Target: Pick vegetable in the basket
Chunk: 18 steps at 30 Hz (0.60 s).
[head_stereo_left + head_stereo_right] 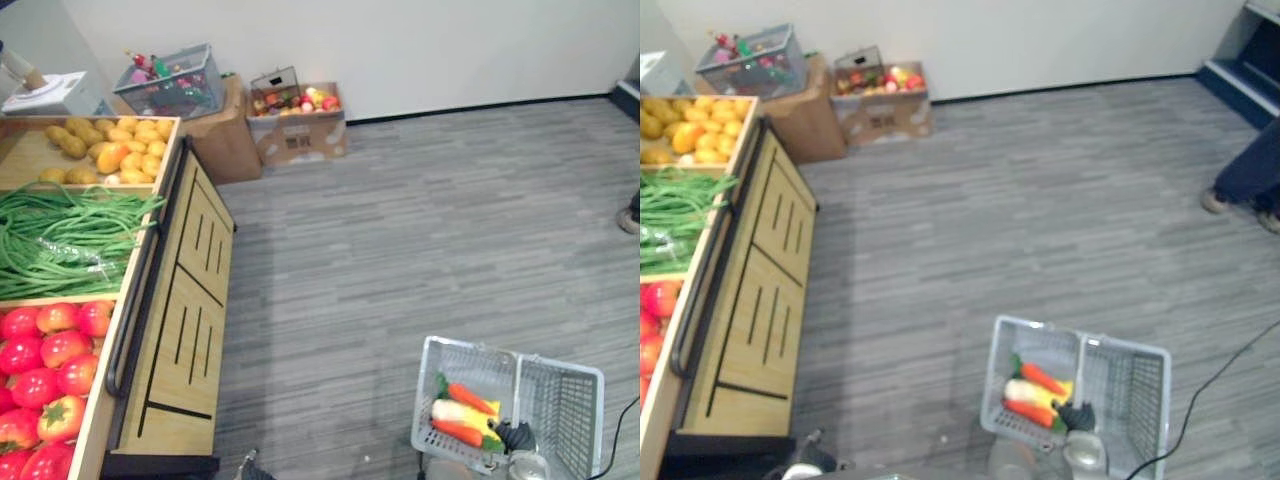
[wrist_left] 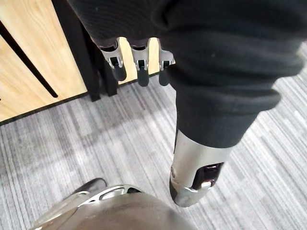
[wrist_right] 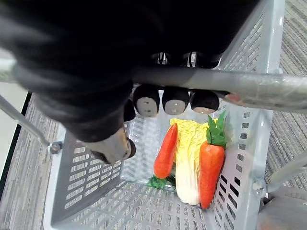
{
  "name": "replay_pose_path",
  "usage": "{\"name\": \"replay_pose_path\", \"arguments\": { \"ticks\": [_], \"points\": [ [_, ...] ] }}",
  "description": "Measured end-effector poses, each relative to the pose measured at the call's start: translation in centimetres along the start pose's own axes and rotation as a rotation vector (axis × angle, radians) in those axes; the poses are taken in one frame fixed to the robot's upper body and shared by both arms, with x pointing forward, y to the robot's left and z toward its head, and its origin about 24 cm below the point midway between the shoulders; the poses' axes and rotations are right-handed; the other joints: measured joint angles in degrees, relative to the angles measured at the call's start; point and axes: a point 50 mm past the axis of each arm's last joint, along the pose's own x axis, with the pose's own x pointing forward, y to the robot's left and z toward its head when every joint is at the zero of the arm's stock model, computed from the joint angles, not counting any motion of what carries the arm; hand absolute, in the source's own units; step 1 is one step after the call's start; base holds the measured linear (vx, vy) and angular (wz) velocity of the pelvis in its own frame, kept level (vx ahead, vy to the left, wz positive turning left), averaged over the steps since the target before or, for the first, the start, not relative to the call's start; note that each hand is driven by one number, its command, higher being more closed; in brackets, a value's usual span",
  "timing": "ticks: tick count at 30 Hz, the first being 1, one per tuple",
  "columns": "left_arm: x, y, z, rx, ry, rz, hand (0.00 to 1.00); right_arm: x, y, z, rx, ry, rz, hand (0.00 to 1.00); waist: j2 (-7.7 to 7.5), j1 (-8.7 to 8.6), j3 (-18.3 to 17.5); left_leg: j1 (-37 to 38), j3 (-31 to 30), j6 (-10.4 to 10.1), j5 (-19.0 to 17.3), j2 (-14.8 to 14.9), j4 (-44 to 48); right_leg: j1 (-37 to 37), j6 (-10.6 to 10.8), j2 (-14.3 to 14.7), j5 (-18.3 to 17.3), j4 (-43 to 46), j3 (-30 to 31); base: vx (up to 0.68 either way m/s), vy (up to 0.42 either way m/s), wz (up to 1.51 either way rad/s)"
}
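A grey plastic basket (image 1: 562,408) hangs low at my right side, over the floor. My right hand (image 3: 146,99) is shut on its grey handle (image 3: 216,82), fingers curled round the bar. Inside lie two orange carrots (image 3: 166,151) (image 3: 211,168) with a pale yellow cabbage (image 3: 188,165) between them; the same load (image 1: 462,412) shows in the left eye view. My left hand (image 2: 139,67) hangs down beside the wooden stand (image 2: 29,81), fingers relaxed and holding nothing. On the stand to my left are green beans (image 1: 60,235), red apples (image 1: 45,360) and yellow produce (image 1: 110,145).
The stand's wooden front (image 1: 190,300) carries a black rail (image 1: 135,300) along its edge. Against the far wall stand cardboard boxes (image 1: 295,130), one bearing a grey basket of goods (image 1: 170,80). A person's leg and shoe (image 1: 1245,180) are at the far right. Grey floor (image 1: 420,230) stretches between.
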Motion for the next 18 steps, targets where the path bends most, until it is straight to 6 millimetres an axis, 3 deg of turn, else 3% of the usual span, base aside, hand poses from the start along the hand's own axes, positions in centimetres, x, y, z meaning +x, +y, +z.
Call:
{"name": "replay_pose_path", "arguments": {
  "ticks": [4,6,10,12,15,18],
  "points": [
    [0.0,0.2,-0.1,0.009,-0.001,0.004,0.0,0.1,0.4,0.5,0.006,-0.011,0.008,1.0,0.02,-0.33,0.1,0.58,2.92,0.1,-0.01,-0.17,-0.22,-1.34,-0.49,0.05,0.46,1.08,-0.6,0.04,0.048,-0.29],
    [0.0,0.3,0.2,0.006,-0.015,0.009,0.0,0.4,0.7,1.4,0.014,-0.032,0.012,1.0,0.46,-0.54,0.76,0.58,2.89,0.23,0.08,0.85,1.15,-3.93,-2.38,0.92,-0.82,7.21,-5.23,0.08,-0.028,-0.25],
    [0.0,0.3,0.2,0.004,-0.016,0.011,0.0,0.4,1.0,1.6,0.001,-0.043,0.027,1.0,0.1,-0.33,0.93,0.65,2.43,2.48,1.5,0.85,5.2,-3.84,-4.23,0.89,-2.26,9.98,-6.51,0.08,-0.054,-0.29],
    [0.0,0.4,0.2,0.004,-0.019,0.013,0.0,0.4,1.0,1.4,0.0,-0.034,0.028,1.0,-0.1,-0.24,0.94,0.58,2.39,2.78,1.79,0.41,6.0,-3.58,-4.3,0.8,-2.72,8.9,-6.72,0.03,-0.025,-0.22],
    [0.0,0.6,0.0,0.001,-0.013,0.014,0.0,0.3,1.1,0.6,-0.007,-0.001,0.033,1.0,-0.68,-0.31,0.62,-0.15,2.61,2.03,2.79,-0.26,6.18,-0.37,-3.7,0.88,0.36,0.18,-6.79,0.02,-0.036,-0.12],
    [0.0,0.5,-0.2,-0.004,0.001,0.01,0.0,0.5,1.2,0.8,0.017,0.008,0.032,1.0,-0.4,0.12,0.69,-0.62,2.66,1.44,3.36,-0.08,7.83,-0.64,-3.93,1.18,0.3,-0.19,-5.91,0.01,-0.008,-0.17]
  ]
}}
